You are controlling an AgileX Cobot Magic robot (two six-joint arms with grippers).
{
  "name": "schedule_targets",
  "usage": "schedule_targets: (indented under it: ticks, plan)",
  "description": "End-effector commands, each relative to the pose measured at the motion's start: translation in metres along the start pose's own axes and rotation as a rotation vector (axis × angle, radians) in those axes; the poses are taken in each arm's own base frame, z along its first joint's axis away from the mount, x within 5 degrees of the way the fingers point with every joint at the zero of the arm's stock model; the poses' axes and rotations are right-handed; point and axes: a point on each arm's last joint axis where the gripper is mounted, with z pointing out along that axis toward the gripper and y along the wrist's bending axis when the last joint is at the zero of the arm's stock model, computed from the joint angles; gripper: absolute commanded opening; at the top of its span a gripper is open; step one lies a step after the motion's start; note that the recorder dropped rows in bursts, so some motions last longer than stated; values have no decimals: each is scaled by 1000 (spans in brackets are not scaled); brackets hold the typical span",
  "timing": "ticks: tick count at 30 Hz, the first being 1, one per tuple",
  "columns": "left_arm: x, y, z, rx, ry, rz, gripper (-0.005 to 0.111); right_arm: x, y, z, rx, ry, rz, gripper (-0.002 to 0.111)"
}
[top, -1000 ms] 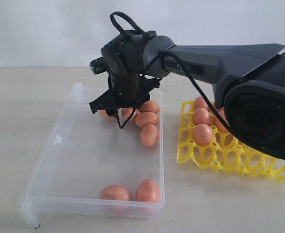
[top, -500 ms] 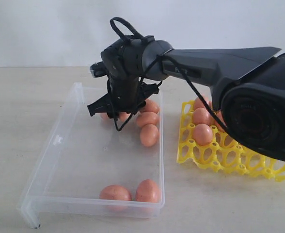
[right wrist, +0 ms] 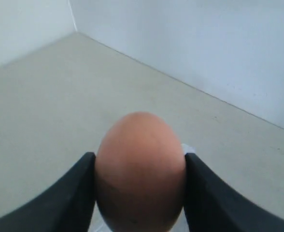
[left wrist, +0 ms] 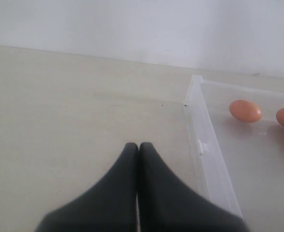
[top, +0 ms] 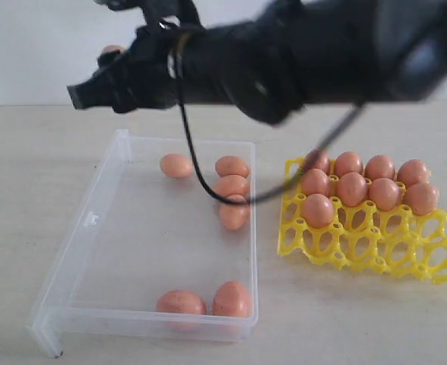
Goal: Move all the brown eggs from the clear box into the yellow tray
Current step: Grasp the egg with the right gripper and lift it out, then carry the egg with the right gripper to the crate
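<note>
My right gripper (right wrist: 139,193) clamps a smooth, matte, oval brown egg (right wrist: 139,154) in its black jaws, high above the table (top: 26,167). My left gripper (left wrist: 137,159) is pressed closed beside the transparent clear box (top: 94,220). Six eggs (top: 231,185) lie in that box, and nine fill the lattice cups of the yellow tray (top: 360,251).

The surface (top: 49,152) is flat, matte and pale beige, with faint fine streaks. A plain white wall (top: 26,53) stands directly behind the surface and meets it along a straight seam. In the right wrist view, a second white wall (right wrist: 21,24) joins the first at a vertical corner (right wrist: 72,17) above the surface edge. Lighting is diffuse and even. Shadows on the surface are soft.
</note>
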Motion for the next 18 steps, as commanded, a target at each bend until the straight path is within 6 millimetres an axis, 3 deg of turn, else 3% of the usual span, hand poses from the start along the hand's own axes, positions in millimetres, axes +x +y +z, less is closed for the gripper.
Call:
schedule_targets:
  ticks: [1, 4, 8, 10, 12, 14, 16, 18]
  plan:
    - [-1, 0, 0, 3, -8, -2, -4, 26, -21, -72, 25, -293, 151, 0]
    - [-1, 0, 0, 3, -8, -2, -4, 39, -72, -109, 341, -390, 290, 0]
    - [-1, 0, 0, 3, -8, -2, -4, 52, -155, -169, 984, -656, 615, 0]
    - [-1, 0, 0, 3, -8, -2, -4, 57, -189, -194, 1139, -757, 699, 0]
    - [-1, 0, 0, 3, -8, -2, -4, 66, -219, -211, 1132, -819, 881, 0]
    - [-1, 0, 0, 3, -8, -2, -4, 70, -241, -218, 994, -828, 980, 0]
    - [-1, 0, 0, 3, -8, -2, -4, 64, -256, -217, 716, -786, 825, 0]
    - [-1, 0, 0, 3, -8, -2, -4, 60, -262, -224, 318, -851, 703, 0]
